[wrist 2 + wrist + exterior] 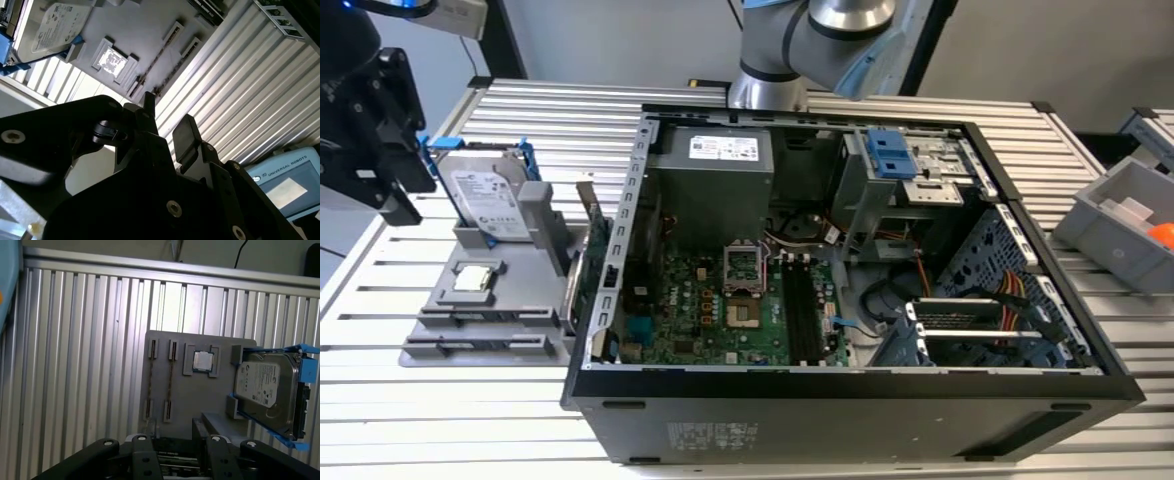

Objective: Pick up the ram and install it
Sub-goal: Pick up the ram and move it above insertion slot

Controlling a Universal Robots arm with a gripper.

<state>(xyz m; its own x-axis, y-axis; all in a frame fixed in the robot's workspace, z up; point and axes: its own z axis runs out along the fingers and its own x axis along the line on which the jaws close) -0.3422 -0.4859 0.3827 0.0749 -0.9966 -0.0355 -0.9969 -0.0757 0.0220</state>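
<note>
Two ram sticks [151, 380] stand on edge side by side in the holders of a grey fixture plate [200, 400], seen edge-on as thin brownish lines. In the second wrist view the same ram [161, 59] crosses the plate. My gripper [172, 432] hangs well above the plate, near the sticks' end, open with nothing between its black fingers [186, 131]. In the exterior view the gripper [394, 195] hovers over the fixture [480, 300] at that view's left. The long black motherboard slots [801, 305] lie inside the open computer case [854, 385].
The fixture also holds a processor chip [202, 361] and a hard drive [267, 390] in a blue frame. A green card [594, 250] stands between fixture and case. Grey bins [1127, 215] sit at the exterior view's right. The table [75, 365] is ribbed metal.
</note>
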